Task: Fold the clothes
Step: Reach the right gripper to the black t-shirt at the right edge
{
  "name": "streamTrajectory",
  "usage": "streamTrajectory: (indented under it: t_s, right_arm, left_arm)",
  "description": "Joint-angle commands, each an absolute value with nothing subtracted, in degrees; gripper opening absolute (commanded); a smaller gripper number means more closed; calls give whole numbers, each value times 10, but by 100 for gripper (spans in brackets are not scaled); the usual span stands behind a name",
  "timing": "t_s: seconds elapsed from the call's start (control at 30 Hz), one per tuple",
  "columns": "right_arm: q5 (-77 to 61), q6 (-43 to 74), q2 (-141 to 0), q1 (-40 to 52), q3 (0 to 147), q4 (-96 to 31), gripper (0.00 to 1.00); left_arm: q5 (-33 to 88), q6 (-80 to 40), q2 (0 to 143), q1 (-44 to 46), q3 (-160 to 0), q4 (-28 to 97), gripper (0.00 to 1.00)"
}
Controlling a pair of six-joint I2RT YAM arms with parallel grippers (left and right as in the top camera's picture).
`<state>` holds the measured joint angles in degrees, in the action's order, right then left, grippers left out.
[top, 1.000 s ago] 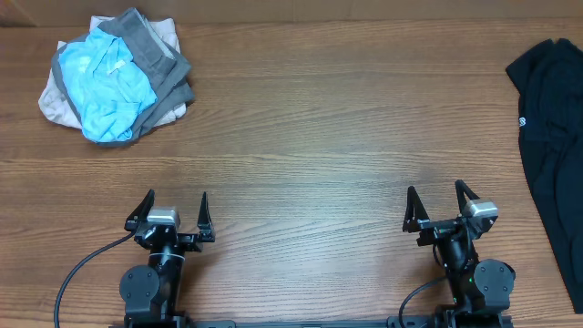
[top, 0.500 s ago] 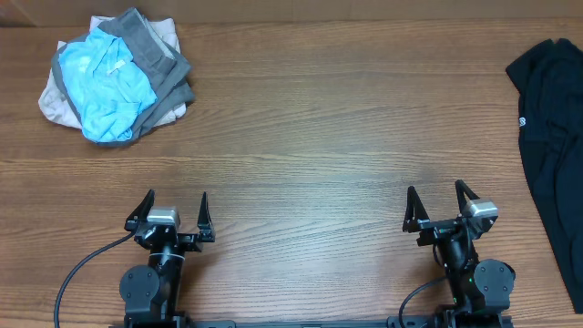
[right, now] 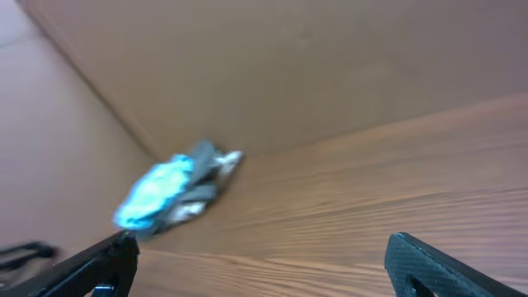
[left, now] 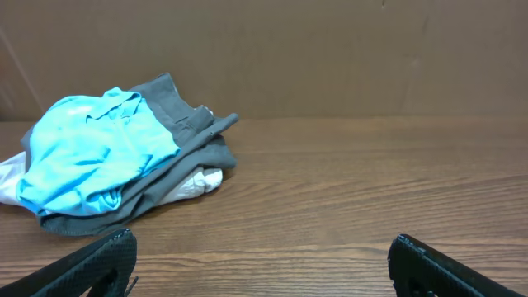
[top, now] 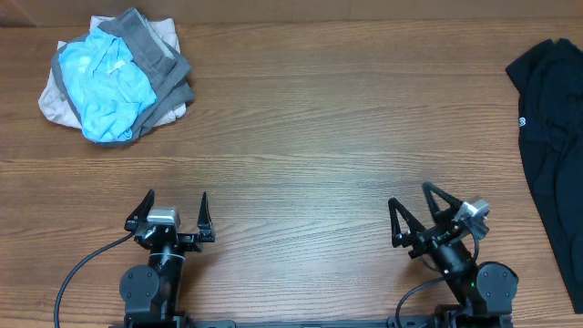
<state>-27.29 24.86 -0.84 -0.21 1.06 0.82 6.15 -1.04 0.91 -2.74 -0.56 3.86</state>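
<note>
Jaws of left gripper (top: 177, 196) and right gripper (top: 409, 195) gape empty at brown wooden table's (top: 301, 137) front edge; best drag crumpled black fabric garment (top: 551, 109) from its right edge to middle.

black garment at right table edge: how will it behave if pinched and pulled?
Probably floppy: the black garment lies in soft folds, so it should drape, not hold shape. Likely light, since it lies thin and flat. It runs out of frame, so a pull may drag it along the wooden table.

Bright, even light, faint shadows; the right wrist view is blurred.
</note>
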Motion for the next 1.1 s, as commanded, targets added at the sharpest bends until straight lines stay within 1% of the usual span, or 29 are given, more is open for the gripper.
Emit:
streamTrajectory:
  t_s: [0.0,0.13,0.2,0.33,0.47,0.53,0.6,0.67,0.73,0.83,0.97,1.07]
  right_arm:
    - [-324,351,-2,3,5,44,100]
    - [-340,359,-2,3,11,148,100]
    - [-328,358,-2,3,32,170,100]
    - [-260,328,-13,3,109,129,100]
    - [-173,239,-74,3,219,29,100]
    - [-96,209,-130,3,280,-21,100]
    - [9,205,-196,3,337,-61,100]
    - [136,205,-279,3,404,-103,100]
    - [222,187,-384,-2,484,-149,100]
    - [225,137,-526,-28,595,-227,100]
    - [225,112,-743,-85,778,-379,100]
    - [225,98,-868,-112,890,-469,100]
  left_arm:
    - [55,3,3,-30,-3,39,100]
    - [55,3,3,-30,-3,39,100]
    - [55,3,3,-30,-3,39,100]
    - [55,3,3,-30,-3,39,100]
    - [55,3,3,-30,-3,39,100]
    - [55,3,3,-30,-3,39,100]
    - [55,3,3,-30,-3,39,100]
    - [55,3,3,-30,-3,39,100]
    - [55,3,3,-30,-3,39,100]
    - [55,3,3,-30,-3,39,100]
    - [55,3,3,-30,-3,39,100]
    - [55,3,3,-30,-3,39,100]
